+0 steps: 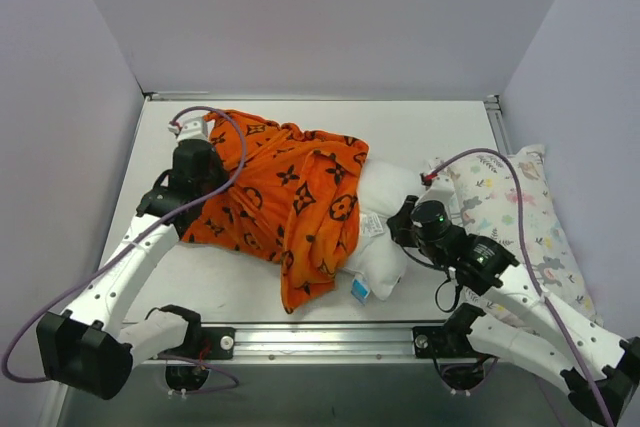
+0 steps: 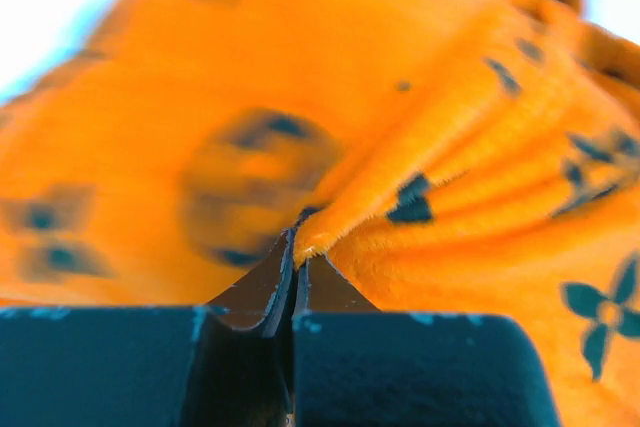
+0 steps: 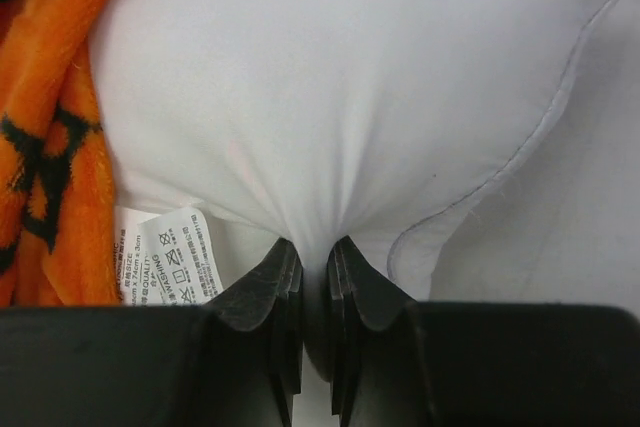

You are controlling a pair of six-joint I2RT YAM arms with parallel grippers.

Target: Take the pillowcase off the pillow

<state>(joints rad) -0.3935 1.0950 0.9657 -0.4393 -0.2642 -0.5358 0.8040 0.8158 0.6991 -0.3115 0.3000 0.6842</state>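
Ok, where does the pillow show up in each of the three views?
Top external: pillow right of centre, sticking out of the pillowcase, right tool at its edge.
Left wrist: not in it; only pillowcase, pinched by the left tool.
Right wrist: fills most of the picture, pinched by the right tool.
Shared landmark: the orange pillowcase, at the left edge in the right wrist view.

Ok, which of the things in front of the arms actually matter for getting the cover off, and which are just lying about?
Part of the job:
- bright orange fabric pillowcase with black motifs, pinched by the left gripper
- large plain white stuffed pillow, pinched by the right gripper

Just lying about:
- smaller white pillow with pastel floral print, on the right side, held by neither gripper
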